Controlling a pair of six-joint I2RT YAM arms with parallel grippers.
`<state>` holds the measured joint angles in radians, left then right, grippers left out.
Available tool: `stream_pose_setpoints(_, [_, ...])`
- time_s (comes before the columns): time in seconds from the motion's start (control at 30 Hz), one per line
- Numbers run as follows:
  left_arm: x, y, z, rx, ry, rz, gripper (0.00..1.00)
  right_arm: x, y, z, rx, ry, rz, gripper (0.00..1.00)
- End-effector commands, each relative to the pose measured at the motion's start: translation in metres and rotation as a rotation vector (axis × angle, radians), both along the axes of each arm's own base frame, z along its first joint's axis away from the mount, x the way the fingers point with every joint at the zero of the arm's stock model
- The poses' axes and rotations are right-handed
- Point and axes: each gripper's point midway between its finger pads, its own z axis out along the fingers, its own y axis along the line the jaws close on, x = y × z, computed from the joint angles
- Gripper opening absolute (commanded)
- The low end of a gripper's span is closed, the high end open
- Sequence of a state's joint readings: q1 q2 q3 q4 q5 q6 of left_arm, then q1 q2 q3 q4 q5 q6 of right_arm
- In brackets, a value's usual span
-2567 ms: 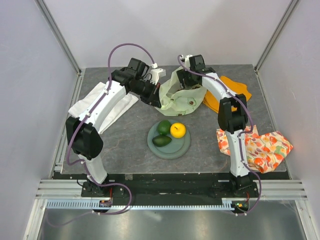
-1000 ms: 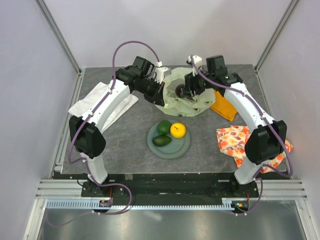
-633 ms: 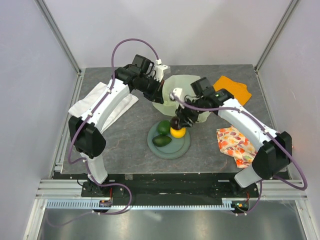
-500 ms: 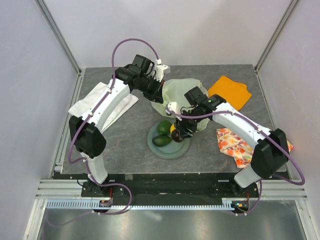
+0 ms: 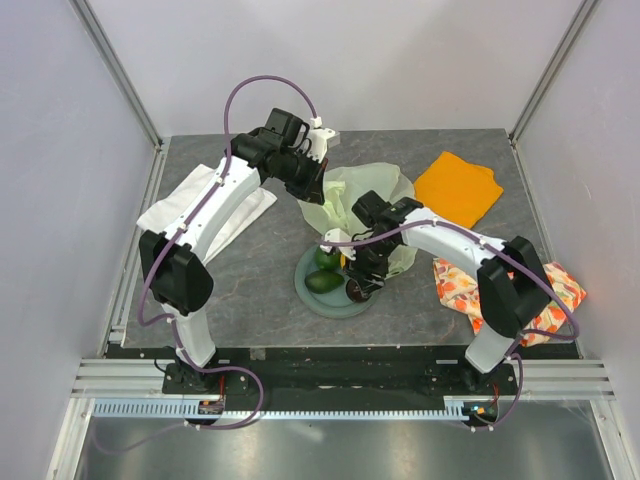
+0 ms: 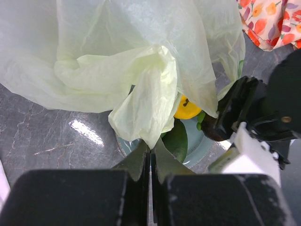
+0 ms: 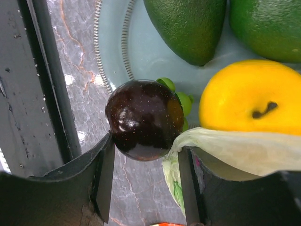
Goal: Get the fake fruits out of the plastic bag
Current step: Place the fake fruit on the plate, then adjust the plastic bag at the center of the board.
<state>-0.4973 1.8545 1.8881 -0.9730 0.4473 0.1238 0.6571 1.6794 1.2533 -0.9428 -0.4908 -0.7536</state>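
**At the centre of the grey marbled counter** [image 5: 250,270] stands a round grey-green plate [image 5: 335,310]. It carries three small plastic fruits: a round green fruit [image 5: 326,257], a pointed avocado-shaped green fruit [image 5: 320,282] and a yellow-orange citrus [image 7: 244,99]. The citrus is partly covered by bag film.

**Right arm.** The right pincer [image 7: 145,147] has its fingers apart and clamped on either side of a dark maroon round plastic fruit [image 7: 144,120]. This fruit is out of the bag, over the near rim of the plate where plate meets counter. It is close beside the citrus and the pointed green fruit. A strip of pale film lies against one finger, next to the maroon fruit.

**Left arm.** The left pincer [image 6: 150,157] has its fingers pressed together on a fold of the thin, translucent pale yellow-green plastic bag [image 6: 117,52]. The plastic bag hangs crumpled from this grip, just behind the plate. Its lower edge drapes over the plate's far side and over the citrus. What remains inside the bag cannot be told.

**Surroundings.** A white folded cloth [image 5: 170,205] lies at the left of the counter under the left arm. A plain orange cloth [image 5: 458,188] lies at the far right. A fruit-print orange cloth [image 5: 545,300] lies at the near right, partly beneath the right arm.
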Motion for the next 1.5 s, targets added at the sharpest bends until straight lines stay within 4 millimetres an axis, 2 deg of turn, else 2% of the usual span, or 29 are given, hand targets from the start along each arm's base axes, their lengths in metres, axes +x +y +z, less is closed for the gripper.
stream_pose_setpoints(0.0, [0.008,-0.005,0.014,-0.015,-0.066,-0.027,0.02,0.003,0.014,-0.004,-0.007,0.036,-0.003,0.52])
stream_pose_setpoints(0.03, [0.008,-0.006,0.014,-0.018,-0.066,-0.031,0.01,0.004,0.015,-0.003,-0.011,0.034,0.001,0.54])
stream_pose_setpoints(0.2, [0.008,-0.009,0.017,-0.034,-0.062,-0.040,0.02,0.009,0.012,0.008,-0.026,0.002,-0.029,0.78])
stream_pose_setpoints(0.27, [0.008,-0.010,0.021,-0.042,-0.069,-0.043,0.01,0.015,0.010,0.014,-0.038,-0.024,-0.041,0.82])
stream_pose_setpoints(0.43, [0.008,-0.012,0.033,-0.062,-0.095,-0.051,0.01,0.018,-0.010,0.033,-0.084,-0.041,-0.073,0.88])
stream_pose_setpoints(0.53, [0.004,-0.012,0.040,-0.076,-0.101,-0.062,0.02,0.035,-0.038,0.039,-0.135,-0.083,-0.144,0.85])
stream_pose_setpoints(0.57, [0.002,-0.012,0.040,-0.077,-0.098,-0.065,0.02,0.050,-0.059,0.042,-0.150,-0.086,-0.214,0.83])
stream_pose_setpoints(0.6, [0.000,-0.011,0.040,-0.078,-0.096,-0.070,0.02,0.060,-0.070,0.044,-0.154,-0.088,-0.253,0.82])
stream_pose_setpoints(0.63, [-0.002,-0.011,0.042,-0.081,-0.096,-0.074,0.02,0.079,-0.080,0.054,-0.150,-0.120,-0.297,0.79])
stream_pose_setpoints(0.7, [-0.007,-0.011,0.038,-0.084,-0.078,-0.088,0.02,0.118,-0.122,0.053,-0.208,-0.154,-0.440,0.75])
stream_pose_setpoints(0.73, [-0.010,-0.011,0.039,-0.090,-0.073,-0.092,0.01,0.147,-0.129,0.069,-0.191,-0.208,-0.547,0.68])
stream_pose_setpoints(0.77, [-0.013,-0.011,0.036,-0.089,-0.058,-0.100,0.02,0.176,-0.151,0.063,-0.198,-0.215,-0.651,0.65])
stream_pose_setpoints(0.8, [-0.017,-0.011,0.035,-0.096,-0.045,-0.112,0.02,0.195,-0.160,0.066,-0.187,-0.228,-0.732,0.65])
stream_pose_setpoints(0.83, [-0.021,-0.011,0.033,-0.098,-0.032,-0.115,0.01,0.227,-0.165,0.094,-0.132,-0.300,-0.817,0.63])
stream_pose_setpoints(0.87, [-0.024,-0.010,0.032,-0.100,-0.023,-0.119,0.02,0.248,-0.175,0.084,-0.132,-0.267,-0.955,0.62])
stream_pose_setpoints(0.9, [-0.026,-0.010,0.032,-0.101,-0.019,-0.123,0.02,0.263,-0.182,0.093,-0.128,-0.301,-1.025,0.61])
stream_pose_setpoints(0.93, [-0.029,-0.009,0.029,-0.098,-0.009,-0.126,0.02,0.281,-0.181,0.120,-0.064,-0.358,-1.072,0.63])
stream_pose_setpoints(0.97, [-0.032,-0.008,0.031,-0.099,-0.009,-0.129,0.01,0.289,-0.174,0.136,-0.007,-0.390,-1.098,0.65])
stream_pose_setpoints(1.03, [-0.036,-0.006,0.029,-0.094,-0.002,-0.131,0.02,0.285,-0.159,0.156,0.052,-0.426,-1.077,0.74])
stream_pose_setpoints(1.07, [-0.038,-0.006,0.028,-0.093,0.001,-0.135,0.02,0.276,-0.146,0.178,0.111,-0.451,-1.047,0.77])
stream_pose_setpoints(1.13, [-0.039,-0.004,0.024,-0.083,0.012,-0.135,0.02,0.254,-0.116,0.184,0.210,-0.376,-0.947,0.83])
stream_pose_setpoints(1.17, [-0.039,-0.004,0.023,-0.084,0.014,-0.136,0.02,0.240,-0.102,0.201,0.259,-0.385,-0.901,0.84])
stream_pose_setpoints(1.2, [-0.039,-0.004,0.020,-0.080,0.022,-0.135,0.02,0.231,-0.095,0.206,0.277,-0.384,-0.873,0.84])
stream_pose_setpoints(1.23, [-0.038,-0.005,0.020,-0.081,0.023,-0.136,0.02,0.221,-0.089,0.197,0.275,-0.360,-0.858,0.85])
stream_pose_setpoints(1.27, [-0.038,-0.006,0.018,-0.080,0.026,-0.137,0.02,0.209,-0.079,0.215,0.328,-0.383,-0.820,0.86])
stream_pose_setpoints(1.3, [-0.038,-0.007,0.018,-0.080,0.024,-0.139,0.02,0.201,-0.076,0.212,0.331,-0.375,-0.812,0.86])
stream_pose_setpoints(1.33, [-0.037,-0.007,0.018,-0.077,0.025,-0.139,0.02,0.192,-0.074,0.226,0.357,-0.406,-0.798,0.86])
stream_pose_setpoints(1.4, [-0.035,-0.007,0.016,-0.071,0.023,-0.134,0.01,0.181,-0.064,0.235,0.380,-0.429,-0.759,0.87])
stream_pose_setpoints(1.47, [-0.033,-0.008,0.016,-0.070,0.023,-0.131,0.02,0.164,-0.053,0.254,0.439,-0.455,-0.692,0.87])
